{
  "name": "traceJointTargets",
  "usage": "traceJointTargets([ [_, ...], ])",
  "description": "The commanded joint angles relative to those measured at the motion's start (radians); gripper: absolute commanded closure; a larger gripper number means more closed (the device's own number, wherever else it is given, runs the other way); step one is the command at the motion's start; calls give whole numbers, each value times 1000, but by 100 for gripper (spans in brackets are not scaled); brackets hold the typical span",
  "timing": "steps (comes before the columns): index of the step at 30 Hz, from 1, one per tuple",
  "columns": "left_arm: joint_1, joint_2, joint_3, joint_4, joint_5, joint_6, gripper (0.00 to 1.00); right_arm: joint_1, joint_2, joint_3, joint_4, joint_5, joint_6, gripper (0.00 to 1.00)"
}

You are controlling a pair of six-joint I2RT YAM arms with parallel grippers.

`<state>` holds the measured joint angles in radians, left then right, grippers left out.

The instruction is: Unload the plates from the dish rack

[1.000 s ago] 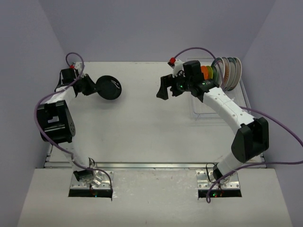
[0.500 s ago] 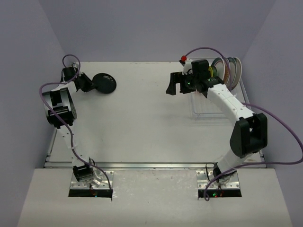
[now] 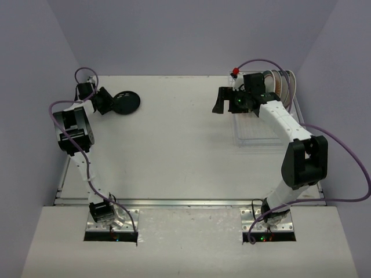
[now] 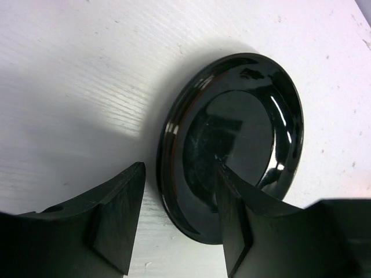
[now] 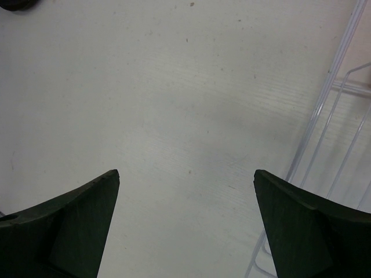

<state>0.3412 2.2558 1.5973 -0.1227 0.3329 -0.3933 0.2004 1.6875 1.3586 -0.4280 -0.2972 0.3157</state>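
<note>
Up in the upper left of the overhead view, a black plate [image 3: 126,102] lies on the white bench [image 3: 174,150], well apart from the dish rack [image 3: 255,136] at the right of the frame. The left claw [image 3: 106,101] sits at the plate's left edge. From the left wrist camera the black plate [image 4: 237,133] fills the middle of the frame, glossy, with its near rim set between the two dark fingers [image 4: 116,223] of the left claw [image 4: 181,168]. The jaws stand apart: one finger is outside the rim with a thin strip of bench showing between them, and the other reaches over the plate's inner surface. The picture does not show whether that second finger touches the plate.

Over at the upper right of the overhead view, the right claw [image 3: 221,102] hangs just left of the rack. More plates [image 3: 282,81] stand on edge at the rack's far end, partly hidden by the arm. Through the right wrist camera the right claw [image 5: 186,172] is spread wide with only bare bench between its fingers, and the rack's thin pale wires [image 5: 333,104] run down the right side of the frame.
</note>
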Motion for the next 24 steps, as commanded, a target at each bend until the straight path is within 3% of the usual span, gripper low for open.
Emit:
traceJointTargets([
  [1,10,-45,-32,-62,-130,72,50,-1,-14,60,20,134,-61,3],
  [7,-8,-235,-117,-61,-196,187,49,-6,6,126,38,396,-192,10],
  [14,-238,-645,-434,91,-419,421,49,-55,81,195,125,562,-228,33],
  [16,-302,-753,-523,151,-439,438,45,-64,122,237,134,584,-233,37],
  [24,-325,-812,-535,126,-448,448,45,-82,253,321,172,654,-225,44],
])
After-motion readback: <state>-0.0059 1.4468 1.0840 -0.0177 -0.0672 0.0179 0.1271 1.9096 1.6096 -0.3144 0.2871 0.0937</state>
